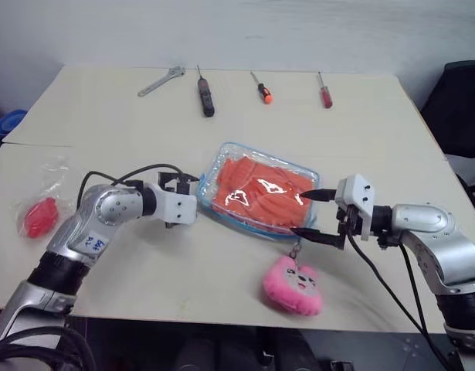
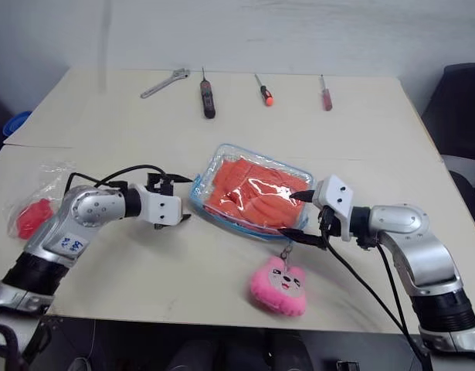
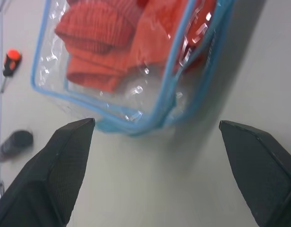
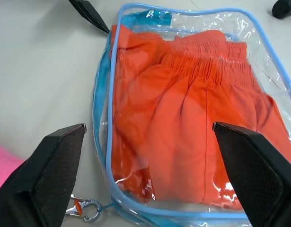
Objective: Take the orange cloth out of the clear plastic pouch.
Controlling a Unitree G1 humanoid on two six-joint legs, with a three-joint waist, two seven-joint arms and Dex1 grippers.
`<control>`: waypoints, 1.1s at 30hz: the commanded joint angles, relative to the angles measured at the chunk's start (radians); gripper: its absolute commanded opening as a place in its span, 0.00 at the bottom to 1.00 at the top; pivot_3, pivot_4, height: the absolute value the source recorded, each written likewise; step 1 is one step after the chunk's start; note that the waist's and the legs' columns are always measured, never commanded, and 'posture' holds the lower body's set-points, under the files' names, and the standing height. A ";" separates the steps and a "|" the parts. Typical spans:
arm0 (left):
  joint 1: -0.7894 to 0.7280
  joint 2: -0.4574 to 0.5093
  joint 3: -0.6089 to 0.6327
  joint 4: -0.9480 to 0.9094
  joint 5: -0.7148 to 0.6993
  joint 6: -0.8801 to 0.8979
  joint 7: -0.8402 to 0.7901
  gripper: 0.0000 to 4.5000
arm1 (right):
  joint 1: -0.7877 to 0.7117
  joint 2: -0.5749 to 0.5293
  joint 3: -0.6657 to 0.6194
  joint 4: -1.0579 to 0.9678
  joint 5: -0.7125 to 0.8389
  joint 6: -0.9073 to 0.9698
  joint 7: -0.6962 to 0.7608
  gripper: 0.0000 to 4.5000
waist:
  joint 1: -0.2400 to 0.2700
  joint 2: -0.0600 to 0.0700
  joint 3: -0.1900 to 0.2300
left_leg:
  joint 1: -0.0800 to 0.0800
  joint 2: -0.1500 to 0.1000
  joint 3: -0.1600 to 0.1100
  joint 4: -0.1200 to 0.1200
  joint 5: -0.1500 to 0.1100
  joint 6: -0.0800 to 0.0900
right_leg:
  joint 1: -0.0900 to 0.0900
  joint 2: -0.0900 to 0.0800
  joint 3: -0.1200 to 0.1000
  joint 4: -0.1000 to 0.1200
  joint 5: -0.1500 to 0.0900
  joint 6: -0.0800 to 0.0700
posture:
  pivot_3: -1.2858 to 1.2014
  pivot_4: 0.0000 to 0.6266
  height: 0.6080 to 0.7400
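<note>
The clear plastic pouch (image 1: 260,189) lies flat near the middle of the worktop (image 1: 361,124), and the orange cloth (image 4: 183,137) is folded inside it. The left end effector (image 1: 188,192) sits just beside the pouch's left end, its jaws spread wide with nothing between them. The right end effector (image 1: 313,216) is at the pouch's right end, also spread wide and empty. A pink plush charm (image 1: 293,286) lies just in front of the pouch, clipped to its corner. Beyond the pouch, along the far edge, lie a wrench (image 1: 161,81) and three screwdrivers (image 1: 262,87).
</note>
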 commanded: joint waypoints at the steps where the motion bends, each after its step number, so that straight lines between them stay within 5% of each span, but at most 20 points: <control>1: -0.044 -0.026 -0.018 0.074 0.010 -0.075 -0.008 0.81 | 0.011 -0.003 -0.019 -0.042 0.016 0.005 -0.011 1.00 | -0.001 0.000 0.000 | 0.000 0.000 0.000 0.000 0.000 0.000 | 0.000 0.000 0.000 0.000 0.000 0.000 | 0.52 0.24 1.00; 8: -0.052 -0.048 -0.032 0.129 -0.002 -0.092 -0.070 0.35 | 0.025 -0.010 -0.030 -0.059 0.020 0.015 -0.020 1.00 | -0.002 0.000 0.000 | 0.000 0.000 0.000 0.001 0.000 0.000 | 0.000 0.000 0.000 0.001 0.000 0.000 | 0.52 0.24 1.00; 13: -0.001 -0.097 0.005 0.025 -0.006 0.126 -0.062 0.04 | 0.035 -0.014 -0.035 -0.071 0.022 0.020 -0.024 1.00 | -0.001 0.000 0.000 | 0.000 0.000 0.000 0.001 0.000 0.000 | 0.000 0.000 0.001 0.001 0.000 0.000 | 0.52 0.24 1.00; 21: 0.118 -0.237 0.032 -0.341 0.125 0.664 0.037 0.04 | 0.046 -0.015 -0.037 -0.081 0.018 0.017 -0.031 1.00 | 0.001 0.000 0.000 | -0.001 0.000 0.000 0.002 0.000 0.000 | 0.000 0.001 0.001 0.002 0.001 0.001 | 0.52 0.24 1.00; 33: 0.187 -0.219 0.039 -0.448 0.167 0.807 0.060 0.04 | -0.005 -0.019 -0.001 0.000 -0.023 -0.039 0.016 1.00 | -0.003 0.000 0.000 | 0.001 0.000 0.001 0.002 0.000 0.000 | 0.000 0.001 0.003 0.002 0.001 0.001 | 0.52 0.24 1.00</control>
